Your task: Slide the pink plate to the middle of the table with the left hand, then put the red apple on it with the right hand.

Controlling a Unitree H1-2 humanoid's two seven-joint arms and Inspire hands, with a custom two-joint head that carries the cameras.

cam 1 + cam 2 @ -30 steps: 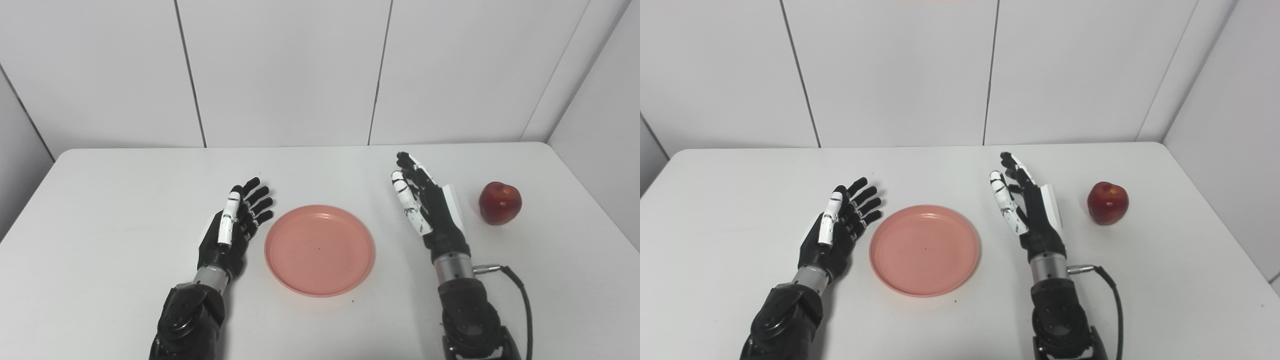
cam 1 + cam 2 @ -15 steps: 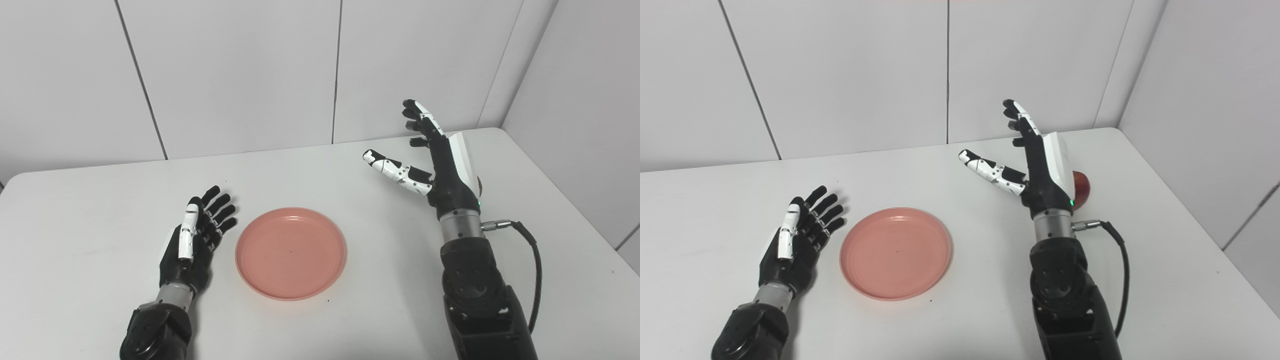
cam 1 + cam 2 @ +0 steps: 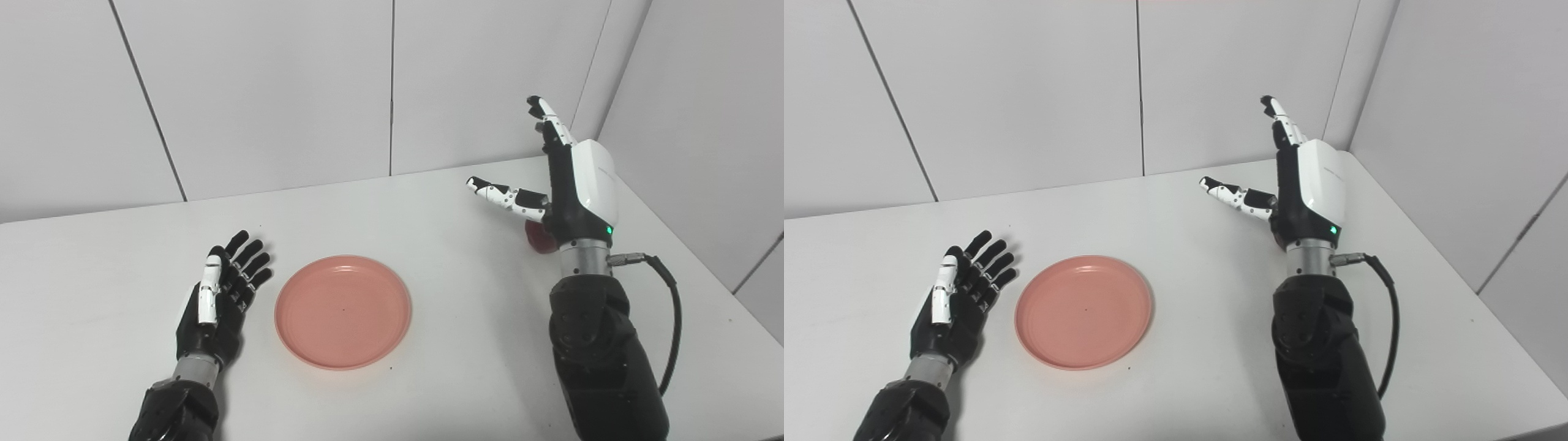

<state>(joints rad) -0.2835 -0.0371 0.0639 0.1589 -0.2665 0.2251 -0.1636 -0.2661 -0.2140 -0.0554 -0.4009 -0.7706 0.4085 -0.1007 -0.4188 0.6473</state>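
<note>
Pink plate mid-table, left hand spread flat beside it, right hand raised wide, hiding most of apple.

The plate is lying on the table. The left hand is resting on the table just left of the plate, apart from it, fingers spread. The right hand is hanging well to the right of the plate and farther back, raised above the table, fingers apart. The apple is sitting on the table behind that hand, mostly hidden by it.
</note>
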